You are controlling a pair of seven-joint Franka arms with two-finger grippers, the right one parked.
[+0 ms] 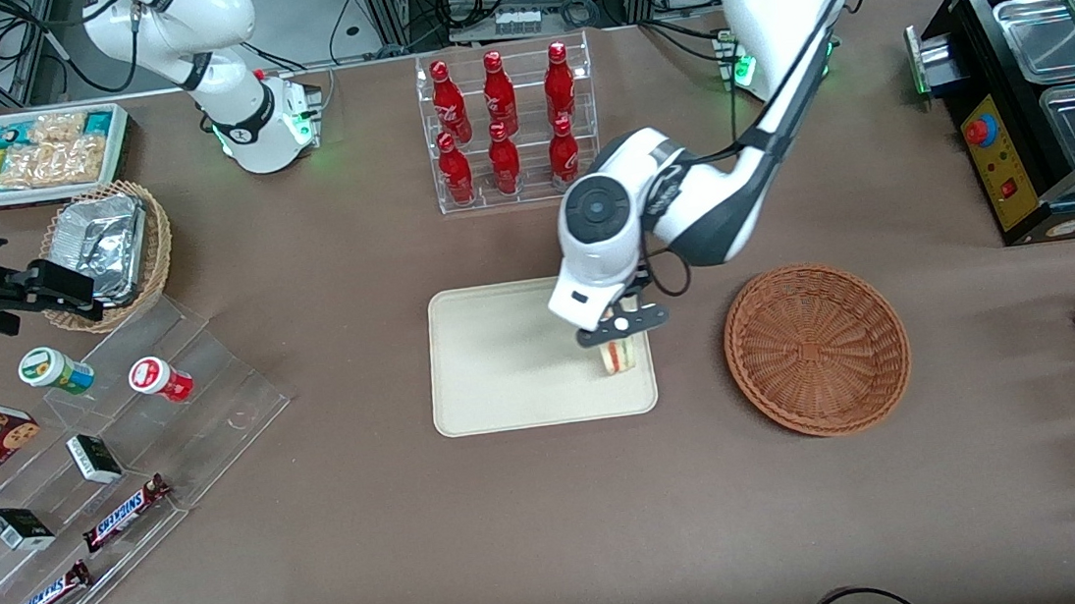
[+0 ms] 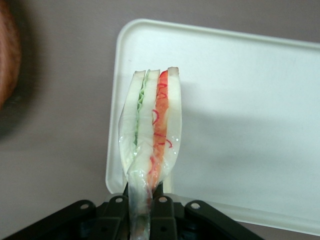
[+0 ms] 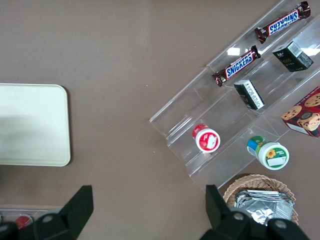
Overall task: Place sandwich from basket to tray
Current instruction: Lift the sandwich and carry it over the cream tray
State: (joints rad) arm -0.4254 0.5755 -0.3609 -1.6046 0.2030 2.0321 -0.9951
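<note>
The sandwich [image 1: 616, 356], a small wrapped wedge with green and red filling, hangs from my left gripper [image 1: 621, 328] just above the tray's corner nearest the basket. The gripper is shut on the sandwich's wrapped end [image 2: 140, 200]; the wedge [image 2: 152, 117] points away from the fingers [image 2: 161, 207] over the tray's edge. The cream-white tray [image 1: 504, 364] lies at the table's middle; it also shows in the left wrist view [image 2: 240, 100] and the right wrist view [image 3: 30, 125]. The reddish-brown wicker basket [image 1: 816, 347] lies beside the tray, toward the working arm's end, with nothing in it.
A clear rack of red bottles [image 1: 506, 127] stands farther from the front camera than the tray. A clear stepped stand [image 1: 99, 463] with snack bars and jars, a foil-filled wicker basket [image 1: 108, 250] and a snack box [image 1: 40, 153] lie toward the parked arm's end. A black warmer [image 1: 1051, 104] stands at the working arm's end.
</note>
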